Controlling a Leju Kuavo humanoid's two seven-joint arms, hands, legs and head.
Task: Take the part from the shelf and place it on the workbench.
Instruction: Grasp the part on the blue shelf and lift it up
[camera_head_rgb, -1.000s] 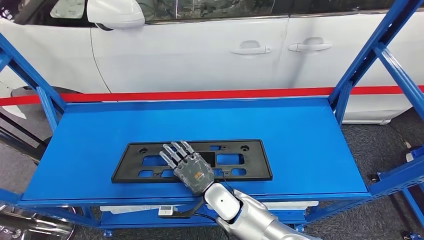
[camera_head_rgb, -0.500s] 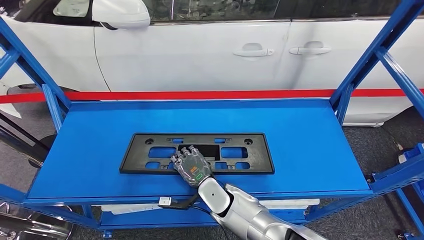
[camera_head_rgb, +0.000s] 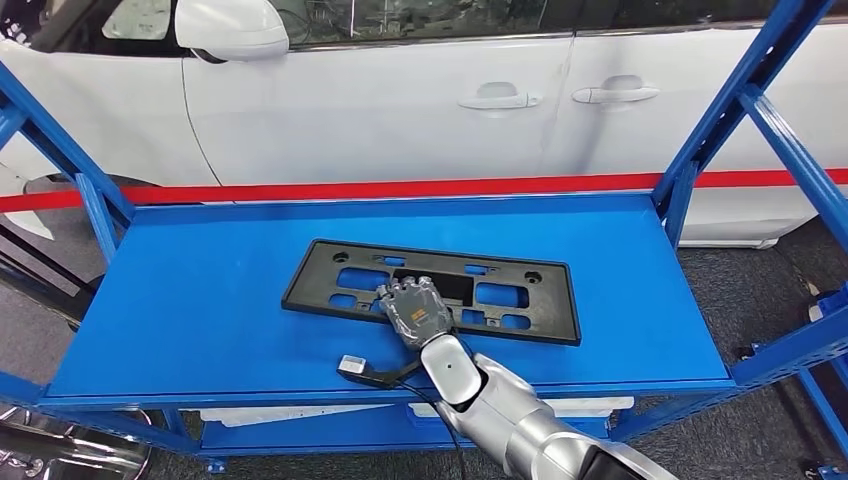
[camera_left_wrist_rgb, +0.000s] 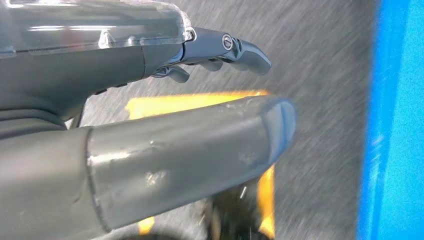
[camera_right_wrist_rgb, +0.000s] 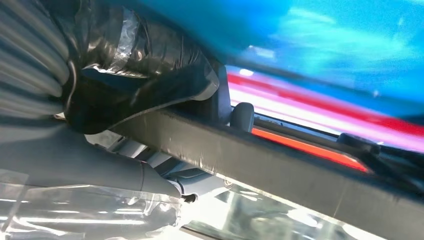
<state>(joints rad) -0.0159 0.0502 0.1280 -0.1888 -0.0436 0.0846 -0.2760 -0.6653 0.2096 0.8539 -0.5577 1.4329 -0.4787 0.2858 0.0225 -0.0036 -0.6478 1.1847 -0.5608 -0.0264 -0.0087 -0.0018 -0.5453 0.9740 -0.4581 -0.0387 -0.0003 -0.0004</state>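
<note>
The flat black rectangular plastic frame with cut-out windows (camera_head_rgb: 430, 290) lies skewed on the smooth blue metal shelf (camera_head_rgb: 180, 300), wide bare blue on both sides of it and a strip along the front edge. The right hand (camera_head_rgb: 414, 310) sits at its near long edge, fingers (camera_head_rgb: 408, 290) curled over the rim, gripping it. The left hand (camera_left_wrist_rgb: 150, 100) hangs over grey floor, fingers (camera_left_wrist_rgb: 240, 50) apart, holding nothing. A white car body (camera_head_rgb: 400, 100) stands right behind.

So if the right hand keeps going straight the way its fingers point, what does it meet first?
The right hand already lies on the black frame, fingers pointing toward the white car. Going on, it would cross the frame's far bar, then bare blue shelf; depth is unclear.
</note>
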